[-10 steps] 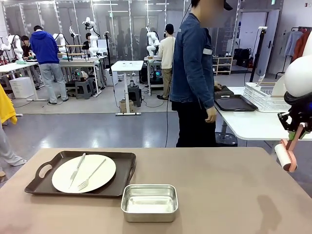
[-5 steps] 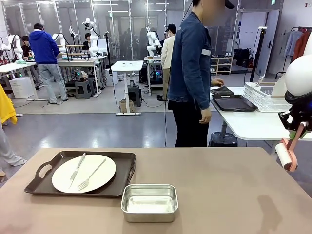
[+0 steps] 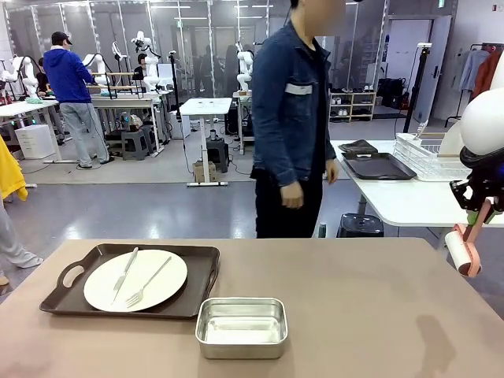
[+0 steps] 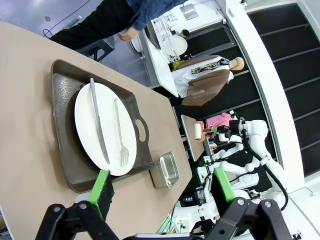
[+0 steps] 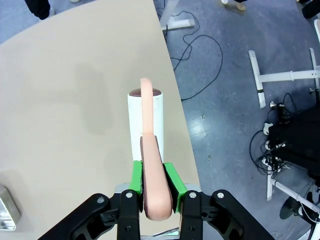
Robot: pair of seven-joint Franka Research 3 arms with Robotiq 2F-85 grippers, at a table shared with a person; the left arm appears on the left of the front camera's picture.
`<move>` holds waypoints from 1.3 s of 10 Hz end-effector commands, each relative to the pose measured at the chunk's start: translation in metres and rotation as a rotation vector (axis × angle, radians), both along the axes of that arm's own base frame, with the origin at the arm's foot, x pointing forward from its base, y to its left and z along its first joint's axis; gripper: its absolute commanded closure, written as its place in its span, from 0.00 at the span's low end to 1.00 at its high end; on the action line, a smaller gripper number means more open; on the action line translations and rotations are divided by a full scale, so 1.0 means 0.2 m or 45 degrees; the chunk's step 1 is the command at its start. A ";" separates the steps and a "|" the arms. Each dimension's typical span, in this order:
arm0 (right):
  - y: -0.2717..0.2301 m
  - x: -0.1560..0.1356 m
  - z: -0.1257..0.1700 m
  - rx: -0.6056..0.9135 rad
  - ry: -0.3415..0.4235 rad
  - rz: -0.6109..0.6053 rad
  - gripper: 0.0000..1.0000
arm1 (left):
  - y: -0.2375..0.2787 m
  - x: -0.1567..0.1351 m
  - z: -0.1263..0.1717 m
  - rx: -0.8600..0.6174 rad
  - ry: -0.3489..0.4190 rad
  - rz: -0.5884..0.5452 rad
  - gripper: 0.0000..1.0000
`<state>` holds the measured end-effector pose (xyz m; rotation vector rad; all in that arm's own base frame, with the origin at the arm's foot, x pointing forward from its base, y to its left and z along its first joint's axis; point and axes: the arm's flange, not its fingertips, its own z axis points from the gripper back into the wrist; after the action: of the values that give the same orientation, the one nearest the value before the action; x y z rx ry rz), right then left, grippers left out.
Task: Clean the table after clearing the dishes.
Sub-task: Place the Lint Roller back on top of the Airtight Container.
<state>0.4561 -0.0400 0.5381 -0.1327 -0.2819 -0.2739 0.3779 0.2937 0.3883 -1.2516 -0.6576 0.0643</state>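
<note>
On the left of the beige table [image 3: 354, 315] a dark brown tray [image 3: 201, 276] carries a white plate [image 3: 169, 283] with a knife [image 3: 126, 272] and a fork [image 3: 150, 281] across it. At the right edge of the front view my right gripper [image 3: 479, 211] is shut on the pink handle of a roller [image 3: 462, 250] and holds it off the table; up close the gripper [image 5: 153, 172] clamps the handle with the white roll [image 5: 135, 120] beyond it. My left gripper [image 4: 161, 172] is open and points nearly level, not over the tray [image 4: 62, 150] and plate [image 4: 107, 125].
A small empty steel pan [image 3: 241, 302] sits in front of the tray. A person in a denim jacket [image 3: 291, 118] stands at the far edge. Behind them a white table [image 3: 409, 201] holds dark trays [image 3: 378, 165] and a wire rack [image 3: 425, 157].
The person has turned away from the white table and stepped left, now behind my table's middle. Neither arm has moved, and the tray and pan lie as before.
</note>
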 end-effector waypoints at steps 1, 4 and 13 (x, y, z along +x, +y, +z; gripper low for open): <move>0.00 -0.01 0.01 -0.004 -0.001 -0.002 0.77 | 0.01 -0.02 0.00 0.007 -0.008 -0.011 0.00; 0.00 0.00 0.00 0.000 0.000 0.000 0.77 | 0.01 -0.02 0.00 0.007 -0.008 -0.011 0.00; 1.82 -0.46 0.33 -0.261 -0.213 1.986 0.77 | 0.01 -0.02 0.00 0.007 -0.008 -0.011 0.00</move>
<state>0.3546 0.3346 0.5971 -0.1119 -0.5208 1.0764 0.3778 0.2938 0.3883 -1.2515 -0.6578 0.0646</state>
